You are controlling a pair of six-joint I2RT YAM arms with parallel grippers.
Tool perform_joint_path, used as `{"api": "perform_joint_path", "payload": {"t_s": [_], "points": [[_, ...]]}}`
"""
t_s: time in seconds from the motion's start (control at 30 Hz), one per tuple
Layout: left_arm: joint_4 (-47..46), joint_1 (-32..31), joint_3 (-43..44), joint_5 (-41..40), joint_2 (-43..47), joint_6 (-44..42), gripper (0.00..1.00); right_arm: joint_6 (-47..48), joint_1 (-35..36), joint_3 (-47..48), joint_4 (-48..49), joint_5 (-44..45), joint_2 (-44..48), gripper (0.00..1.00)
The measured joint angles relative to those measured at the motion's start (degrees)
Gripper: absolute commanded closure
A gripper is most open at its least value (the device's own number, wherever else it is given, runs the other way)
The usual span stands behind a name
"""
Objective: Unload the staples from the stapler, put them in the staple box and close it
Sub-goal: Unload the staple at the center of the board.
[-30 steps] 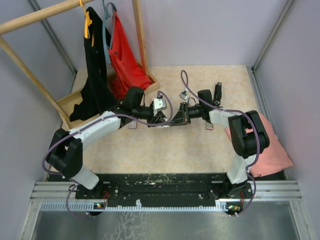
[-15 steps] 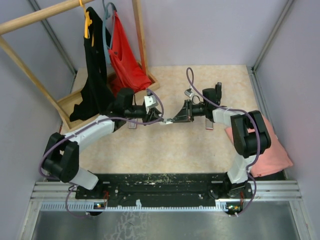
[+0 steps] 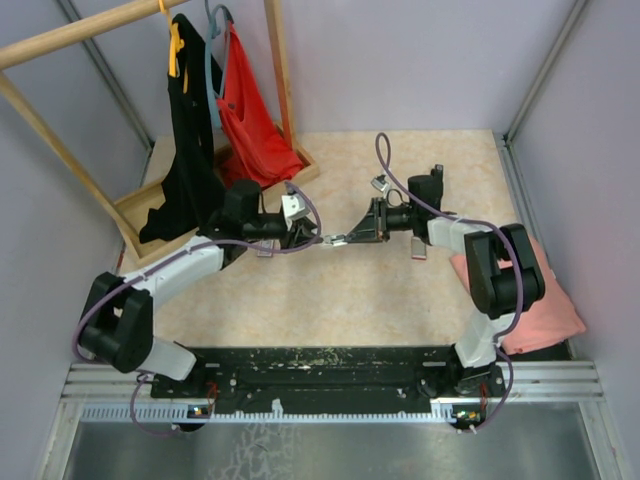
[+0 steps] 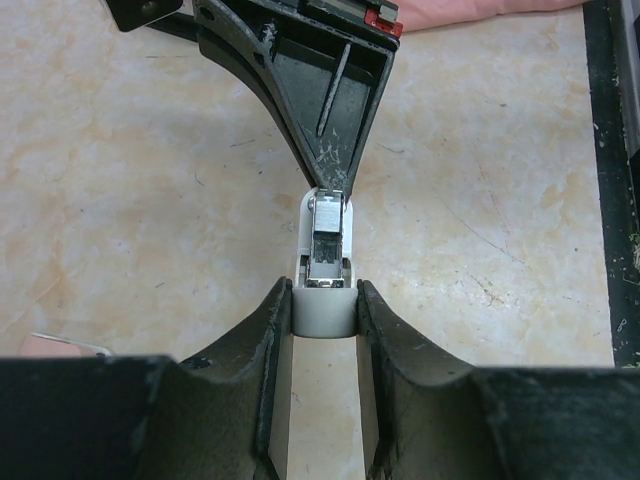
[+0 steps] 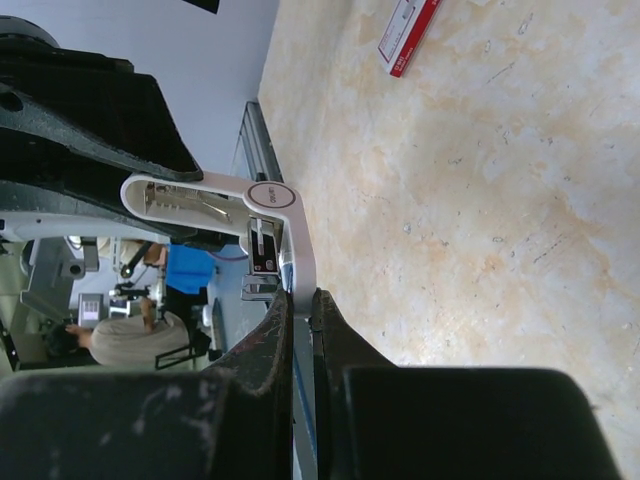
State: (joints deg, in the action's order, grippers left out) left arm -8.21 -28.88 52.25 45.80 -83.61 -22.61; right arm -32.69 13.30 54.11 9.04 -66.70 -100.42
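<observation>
Lilac walls close in a tan, marbled tabletop [image 3: 330, 300], with a wooden rack [image 3: 275, 70] in the far left corner carrying a black garment [image 3: 190, 130] and a red garment [image 3: 250, 120]. Over the middle of the table the two arms meet nose to nose, and the stapler [image 4: 325, 240] hangs between them, folded open at its hinge into an L (its shell looks white in both wrist views). The left gripper [image 4: 323, 295] is pinched on the end of one leg, whose metal channel faces the camera; whether staples lie in it I cannot tell. The right gripper [image 5: 300, 300] is squeezed on the other leg. A red-and-white box [image 5: 408, 35] lies flat on the table, and a pink cloth [image 3: 545, 290] sits at the right edge.
</observation>
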Motion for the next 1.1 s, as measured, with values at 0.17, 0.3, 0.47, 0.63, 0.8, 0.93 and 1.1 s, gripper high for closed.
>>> {"api": "perform_joint_path", "payload": {"t_s": [0.17, 0.3, 0.47, 0.63, 0.8, 0.93, 1.1], "points": [[0.0, 0.5, -1.4, 0.0, 1.7, -0.4, 0.69, 0.0, -0.1, -0.1, 0.0, -0.1, 0.6, 1.0], [0.0, 0.7, -1.6, 0.1, 2.3, -0.7, 0.57, 0.0, -0.2, -0.1, 0.0, -0.1, 1.3, 1.0], [0.4, 1.9, -1.7, -0.6, 2.6, -0.9, 0.42, 0.9, -1.9, -0.2, -0.1, 1.4, 1.6, 1.0], [0.7, 2.4, -1.7, -0.7, 3.3, -1.2, 0.35, 1.9, -2.6, -0.5, -0.9, 2.7, 1.9, 1.0], [1.4, 2.4, -1.6, -0.2, 3.9, -1.2, 0.0, 3.6, -2.6, -0.5, -2.5, 4.0, 1.9, 1.0], [4.7, 2.4, 1.1, 0.1, 3.9, -0.7, 0.0, 5.2, -2.6, -0.5, -4.4, 5.5, 3.4, 1.0], [9.9, 2.4, 9.3, -0.3, 2.2, 1.0, 0.0, 8.1, -2.6, -0.5, -6.1, 7.0, 5.5, 1.0]]}}
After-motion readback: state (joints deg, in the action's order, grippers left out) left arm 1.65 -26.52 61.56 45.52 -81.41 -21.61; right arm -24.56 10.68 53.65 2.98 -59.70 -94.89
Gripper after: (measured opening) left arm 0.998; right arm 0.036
